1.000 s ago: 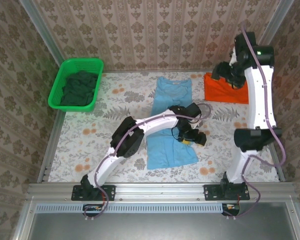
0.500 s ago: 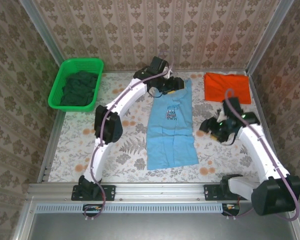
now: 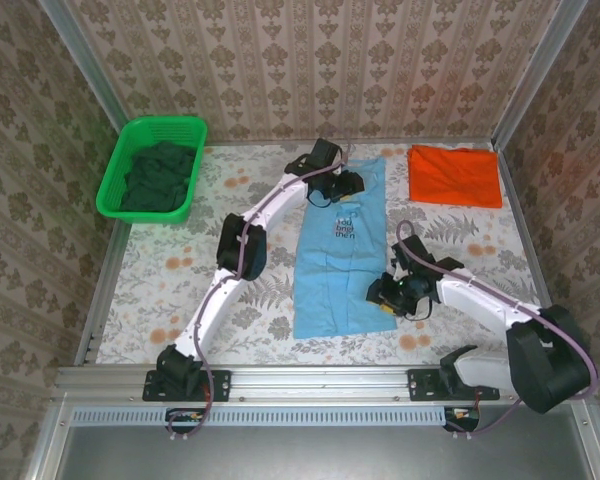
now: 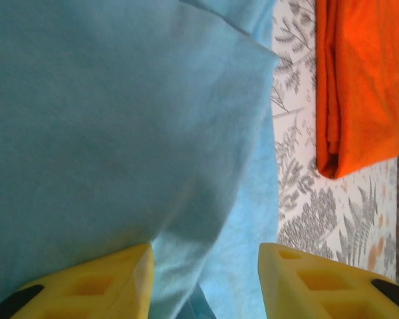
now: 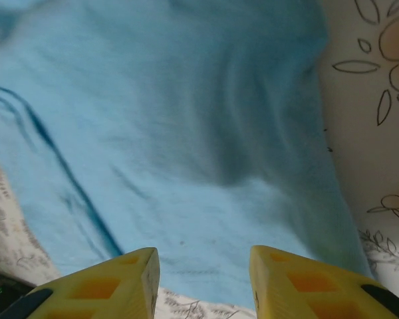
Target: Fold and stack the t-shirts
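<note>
Left claw [image 4: 206, 266] and right claw [image 5: 205, 272] hover half-open, empty, over the blue shirt [image 3: 335, 275]; a shallow pinch might grab one layer.

I see 1 light blue t-shirt [image 3: 330, 290] with a dark-and-white print [image 3: 342, 228], 1 plain orange-red t-shirt [image 3: 455, 177] at 1 o'clock, 1 green basket [image 3: 140, 214] at 10 o'clock, and an orange-and-grey floral table [image 3: 180, 285].

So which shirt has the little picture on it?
The light blue t-shirt spread flat in the middle of the table: it has a small dark print on its chest. The orange-red t-shirt, folded at the far right, is plain.
</note>
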You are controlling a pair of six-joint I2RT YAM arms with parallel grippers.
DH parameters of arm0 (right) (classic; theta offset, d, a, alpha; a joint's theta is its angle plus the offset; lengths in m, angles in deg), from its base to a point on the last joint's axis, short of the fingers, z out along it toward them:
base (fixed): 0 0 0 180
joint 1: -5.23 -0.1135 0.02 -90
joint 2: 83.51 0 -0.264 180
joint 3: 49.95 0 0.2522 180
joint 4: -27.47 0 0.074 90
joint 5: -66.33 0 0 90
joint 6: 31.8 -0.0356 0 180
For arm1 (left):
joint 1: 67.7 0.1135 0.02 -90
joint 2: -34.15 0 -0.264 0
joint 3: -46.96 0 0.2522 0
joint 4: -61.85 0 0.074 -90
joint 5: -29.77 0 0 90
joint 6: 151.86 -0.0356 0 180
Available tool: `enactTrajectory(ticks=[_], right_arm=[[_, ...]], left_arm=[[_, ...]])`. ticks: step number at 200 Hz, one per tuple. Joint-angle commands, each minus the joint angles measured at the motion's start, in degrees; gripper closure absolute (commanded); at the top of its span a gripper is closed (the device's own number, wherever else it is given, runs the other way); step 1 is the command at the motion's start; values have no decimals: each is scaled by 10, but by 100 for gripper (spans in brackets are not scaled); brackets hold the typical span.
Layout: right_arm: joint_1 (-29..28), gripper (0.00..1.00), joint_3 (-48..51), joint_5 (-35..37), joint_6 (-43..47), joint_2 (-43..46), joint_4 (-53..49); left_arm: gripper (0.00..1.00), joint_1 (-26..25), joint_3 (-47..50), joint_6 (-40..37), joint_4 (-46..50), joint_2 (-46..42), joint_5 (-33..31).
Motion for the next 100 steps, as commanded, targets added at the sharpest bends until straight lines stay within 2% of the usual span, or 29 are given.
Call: enactTrajectory(ticks=[1,54,100], right_arm=[[-5,58,17,-2,-23,-33,46],[-7,53,17,-5,-30,-73,60],[-14,48,23,-21,-48,-93,84]], left_arm=[[54,14,1,44,-1,34,-44],[53,58,12,76,-3,31,-133],[49,78,10,74,-18,19,-123]])
